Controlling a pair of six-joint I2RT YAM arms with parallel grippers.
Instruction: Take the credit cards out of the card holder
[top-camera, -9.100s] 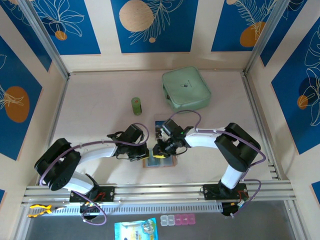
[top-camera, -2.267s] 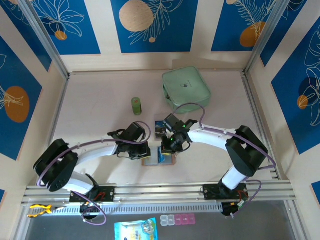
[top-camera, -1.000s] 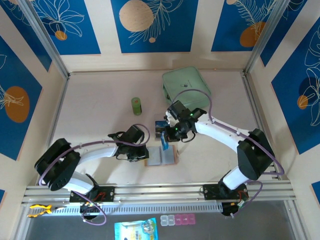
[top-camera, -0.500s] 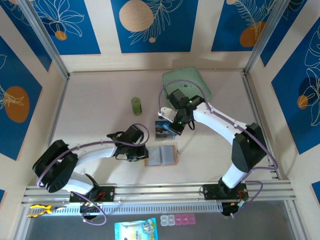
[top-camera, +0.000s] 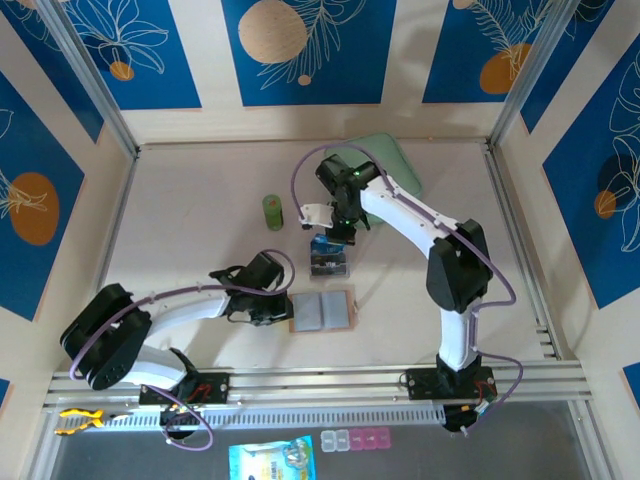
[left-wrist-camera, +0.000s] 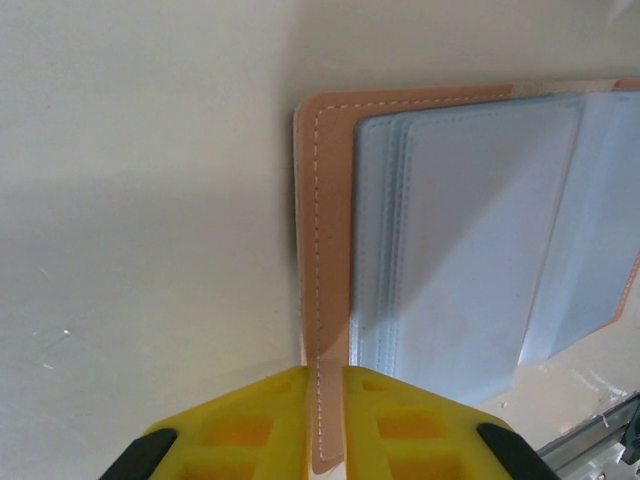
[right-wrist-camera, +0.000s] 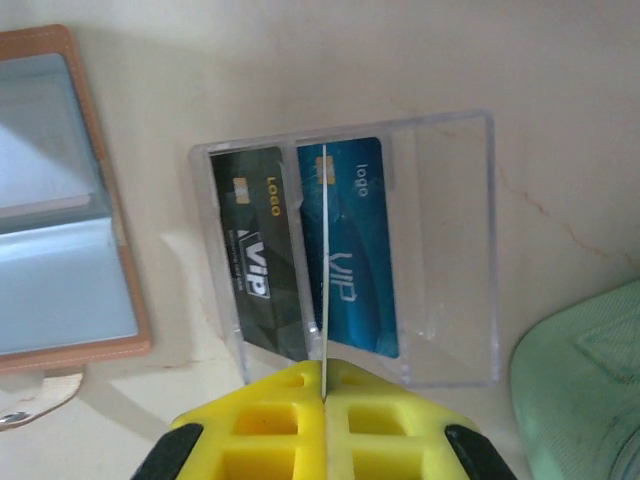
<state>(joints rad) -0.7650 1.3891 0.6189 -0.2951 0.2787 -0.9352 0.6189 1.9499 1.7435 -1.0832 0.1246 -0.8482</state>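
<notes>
Left gripper (left-wrist-camera: 325, 420): narrow, yellow fingers (left-wrist-camera: 250, 425) pinched on the tan border of the card holder (left-wrist-camera: 330, 250); in the top view at the holder's 9 o'clock edge (top-camera: 284, 308).

Right gripper (right-wrist-camera: 323, 400): closed tight on the held card (right-wrist-camera: 324, 260), hanging above the clear box (right-wrist-camera: 450, 250); in the top view (top-camera: 335, 228) at 12 o'clock from the box.

Card holder (top-camera: 322, 311): lying open and flat on the table (top-camera: 190, 240), pinkish-tan cover with white stitching, grey-blue pockets facing up; no card face visible in the pockets.

Held card: thin, seen edge-on as a pale line between the fingers, upright; face and print impossible to read.

Clear box (top-camera: 329, 265): on the table at 12 o'clock from the card holder, apart from it.

Black card (right-wrist-camera: 255, 250): inside the box, gold chip, gold "LOGO", white "VIP".

Blue card (right-wrist-camera: 360, 250): inside the box, just beside the black one, chip at one end, "logo" and "VIP" in pale print.

Zip case (top-camera: 392, 160): mint green, at 1 o'clock from the box, partly under the right arm; corner also in the right wrist view (right-wrist-camera: 590, 380).

Green cylinder (top-camera: 273, 211): upright, at 10 o'clock from the box, well apart from both grippers; no legible label.
</notes>
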